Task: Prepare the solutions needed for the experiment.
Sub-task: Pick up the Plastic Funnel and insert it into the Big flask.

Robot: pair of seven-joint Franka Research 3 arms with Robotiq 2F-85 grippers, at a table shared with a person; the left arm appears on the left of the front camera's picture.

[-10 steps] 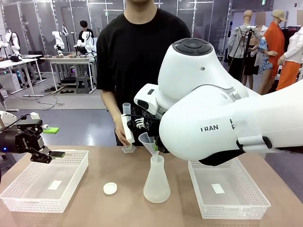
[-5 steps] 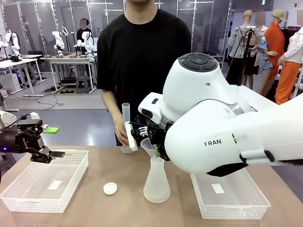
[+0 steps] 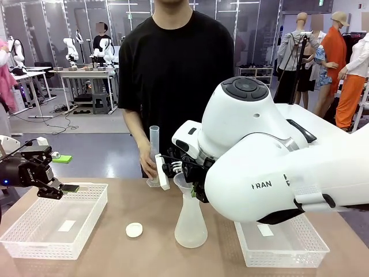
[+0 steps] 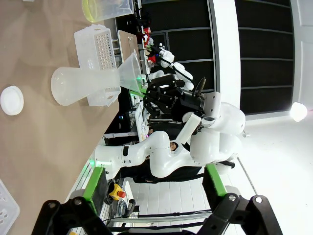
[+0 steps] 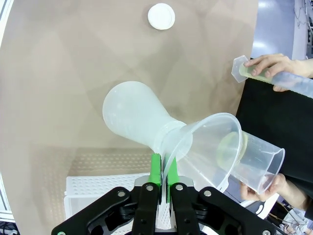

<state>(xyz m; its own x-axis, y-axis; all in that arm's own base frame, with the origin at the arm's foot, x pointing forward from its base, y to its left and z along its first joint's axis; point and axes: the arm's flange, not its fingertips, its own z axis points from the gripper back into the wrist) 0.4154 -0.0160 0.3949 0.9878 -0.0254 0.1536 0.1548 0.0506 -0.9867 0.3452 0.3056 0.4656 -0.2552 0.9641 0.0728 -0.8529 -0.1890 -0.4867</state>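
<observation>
On the brown tabletop [image 3: 115, 254] stood one flask [image 5: 132, 120], one white cap [image 5: 161, 16] and two trays [image 3: 34, 245]. The right gripper [image 5: 162, 171] was pinched shut on the rim of the single funnel [image 5: 210, 147] in the flask's neck; the left gripper [image 3: 66, 173] hung wide open, empty. The solutions [image 5: 257, 73], yellow-green in one cylinder [image 5: 288, 83] and one beaker [image 5: 261, 164] that the person [image 3: 173, 69] held just beyond the funnel, looked light and sloshy, best gripped by the vessel wall and kept upright.

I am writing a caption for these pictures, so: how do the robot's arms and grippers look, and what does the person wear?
Both grippers are black with green pads: the left gripper, the right gripper. The right arm has white, rounded glossy shells, a dark grey round cap and black lettering. The person wears a black short-sleeved T-shirt.
</observation>
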